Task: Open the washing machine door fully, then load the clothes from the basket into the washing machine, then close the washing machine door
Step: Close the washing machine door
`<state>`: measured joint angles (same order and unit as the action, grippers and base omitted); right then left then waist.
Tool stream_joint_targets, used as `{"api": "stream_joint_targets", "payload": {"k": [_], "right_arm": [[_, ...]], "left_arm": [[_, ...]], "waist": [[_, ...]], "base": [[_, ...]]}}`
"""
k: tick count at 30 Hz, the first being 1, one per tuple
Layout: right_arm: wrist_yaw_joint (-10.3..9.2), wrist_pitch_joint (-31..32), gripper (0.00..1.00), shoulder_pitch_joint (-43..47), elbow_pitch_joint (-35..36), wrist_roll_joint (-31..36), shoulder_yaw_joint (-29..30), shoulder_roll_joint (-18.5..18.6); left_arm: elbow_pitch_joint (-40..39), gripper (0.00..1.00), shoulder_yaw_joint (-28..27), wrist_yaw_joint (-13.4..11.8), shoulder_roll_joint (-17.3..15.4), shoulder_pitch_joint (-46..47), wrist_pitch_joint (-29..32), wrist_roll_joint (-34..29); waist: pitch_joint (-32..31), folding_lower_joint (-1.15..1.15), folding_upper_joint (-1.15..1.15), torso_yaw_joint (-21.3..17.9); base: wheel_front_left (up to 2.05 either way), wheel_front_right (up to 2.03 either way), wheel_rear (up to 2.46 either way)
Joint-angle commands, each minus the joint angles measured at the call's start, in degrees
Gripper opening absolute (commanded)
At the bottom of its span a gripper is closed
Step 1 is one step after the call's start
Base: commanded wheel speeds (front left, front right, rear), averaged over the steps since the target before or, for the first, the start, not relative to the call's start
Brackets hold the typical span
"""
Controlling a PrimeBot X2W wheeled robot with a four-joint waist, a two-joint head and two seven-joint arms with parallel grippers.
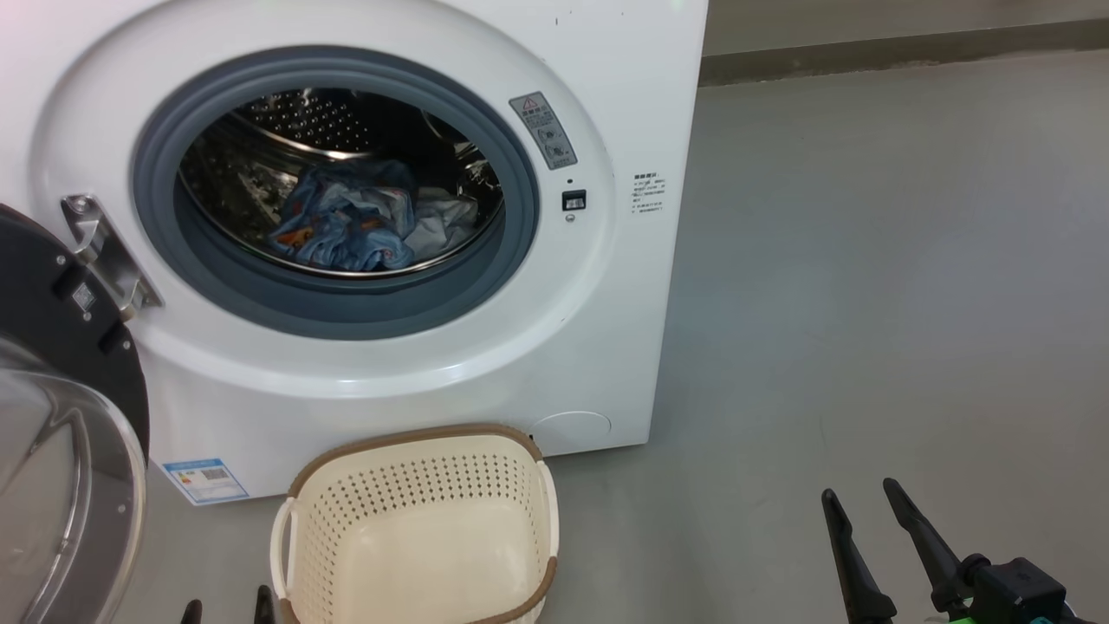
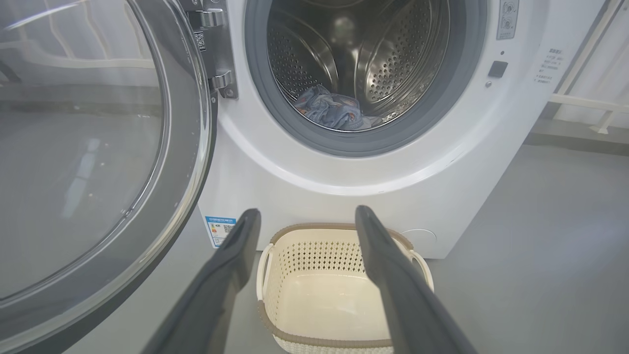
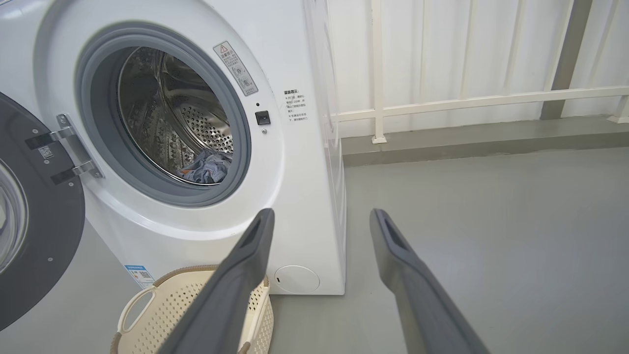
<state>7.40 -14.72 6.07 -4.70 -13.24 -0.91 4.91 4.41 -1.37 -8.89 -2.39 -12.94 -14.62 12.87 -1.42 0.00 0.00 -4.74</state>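
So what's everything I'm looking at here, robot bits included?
Washer: one, white, front-loading, behind the basket.
Door: one, black rim and clear glass, swung open, left in the head view.
Drum: one, steel, ringed by a grey seal.
Clothes: small heap, blue with orange prints plus pale cloth, inside the drum.
Basket: one, cream with brown rim, empty, on the floor before the washer.
Sticker: one, blue, low on the washer's front.
Floor: grey.
Railing: white, beyond the washer.
Left gripper: dark fingers, open, holding nothing.
Right gripper: dark fingers, open, holding nothing.
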Motion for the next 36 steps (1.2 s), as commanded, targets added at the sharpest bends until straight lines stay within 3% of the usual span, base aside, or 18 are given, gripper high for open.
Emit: {"api": "stream_joint_targets", "payload": {"k": [1,19,36], "right_arm": [[0.09,-0.3,1.0,-1.0,1.5,0.2,-1.1,0.4],[0.09,-0.3,1.0,-1.3,1.4,0.3,-1.3,0.5],[0.09,-0.3,1.0,-1.5,1.1,0.4,-1.4,0.6]], "left_arm": [[-1.2,1.0,-1.9,-0.4,-0.5,1.5,-0.4,-0.4],[-0.4,1.0,-2.1,0.1,-0.5,2.1,-0.4,-1.3],[-0.2,1.0,-1.8,0.0,-0.5,2.1,-0.4,-1.0]], "waist": [[0.1,0.0,0.0,0.0],[0.7,0.0,0.0,-0.4],[0.5,0.0,0.0,-0.4]], "base": [[-1.1,1.1,0.0],[-1.63,1.63,0.0],[-0.17,0.17,0.0]]}}
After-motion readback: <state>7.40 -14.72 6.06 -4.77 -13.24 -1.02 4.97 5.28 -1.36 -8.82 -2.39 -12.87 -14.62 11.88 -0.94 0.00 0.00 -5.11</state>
